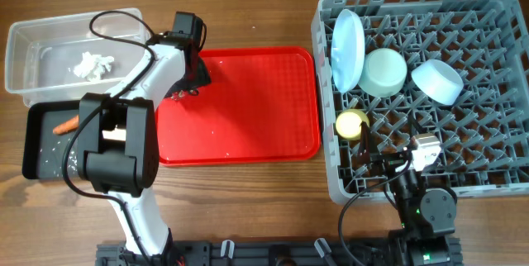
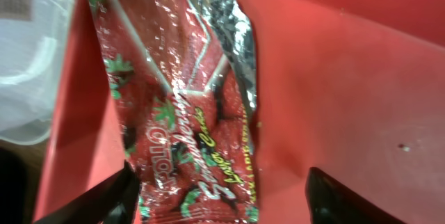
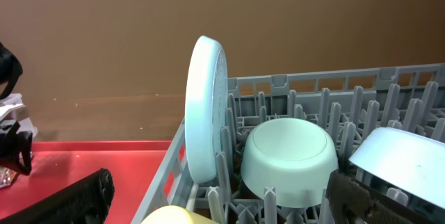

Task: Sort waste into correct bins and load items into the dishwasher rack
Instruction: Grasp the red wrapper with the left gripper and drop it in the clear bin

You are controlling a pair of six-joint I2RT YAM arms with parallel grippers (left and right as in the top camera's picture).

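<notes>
L gripper [image 2: 221, 193] sits low at a corner of the red serving tray [image 2: 361, 78], jaws spread wide, pinching nothing. Red wrapper [image 2: 188, 106] lies flat on the tray btwn them, up near one jaw. Clear tub [image 1: 33, 43] w/ tissue [image 1: 92, 65] and black tray [image 1: 37, 146] w/ carrot [image 1: 64, 125] sit beside that arm. R gripper [image 3: 222, 206] is spread, empty, over the rack [image 3: 299, 85]. Ahead of it: plate [image 3: 205, 113] on edge, green bowl [image 3: 288, 158] upside down, blue bowl [image 3: 410, 161] tilted. Yellow cup [image 3: 174, 216] is just below.
</notes>
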